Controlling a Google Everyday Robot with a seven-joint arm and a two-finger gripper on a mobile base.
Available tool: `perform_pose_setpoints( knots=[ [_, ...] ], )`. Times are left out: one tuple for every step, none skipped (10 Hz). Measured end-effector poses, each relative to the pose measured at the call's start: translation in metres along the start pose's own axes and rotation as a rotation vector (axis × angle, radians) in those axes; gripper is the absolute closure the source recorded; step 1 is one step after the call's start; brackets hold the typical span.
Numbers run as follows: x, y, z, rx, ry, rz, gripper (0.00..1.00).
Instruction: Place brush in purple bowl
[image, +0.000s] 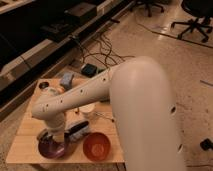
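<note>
Gripper (54, 136) down at the end of the white arm (75, 100), right over the purple bowl (52, 148) at the desk's (22, 142) near left corner. Wrist blocks the fingertips, so cannot tell how the gripper stands or whether anything sits between its jaws.

Brush not made out for certain: possibly the dark shape under the wrist, at the bowl's rim, but too hidden to say. No long axis readable either.

Bowl directly below the gripper, not off to a side, so judged that the coming move turns on a short vertical drop and release rather than any sideways travel. Orange bowl (96, 145) just beside the purple one on its right, close enough that a drift that way risks the wrong dish. Blocky dark object (78, 131) between the two bowls and just behind them, near the wrist. White cup (87, 110) further back, partly behind the arm.
</note>
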Motion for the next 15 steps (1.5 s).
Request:
perform_pose_setpoints(
  knots=[
    [0.0, 0.0, 0.0, 0.0, 0.0, 0.0, 0.81],
    [0.0, 0.0, 0.0, 0.0, -0.002, 0.001, 0.81],
    [0.0, 0.0, 0.0, 0.001, -0.002, 0.0, 0.81],
    [0.001, 0.006, -0.006, 0.005, -0.002, 0.004, 0.81],
    [0.003, 0.012, -0.013, 0.004, -0.004, 0.008, 0.81],
    [0.008, 0.021, -0.019, -0.006, -0.008, 0.014, 0.81],
    [0.012, 0.025, -0.02, -0.015, -0.002, 0.014, 0.81],
    [0.01, 0.025, -0.019, -0.015, -0.005, 0.01, 0.81],
    [0.009, 0.025, -0.02, -0.015, -0.006, 0.008, 0.81],
    [0.009, 0.025, -0.02, -0.015, -0.006, 0.009, 0.85],
    [0.011, 0.024, -0.02, -0.014, -0.007, 0.013, 0.87],
    [0.011, 0.025, -0.02, -0.014, -0.007, 0.012, 0.84],
    [0.01, 0.025, -0.02, -0.014, -0.007, 0.01, 0.75],
    [0.009, 0.025, -0.02, -0.015, -0.007, 0.009, 0.63],
    [0.009, 0.025, -0.02, -0.014, -0.008, 0.009, 0.55]
  ],
)
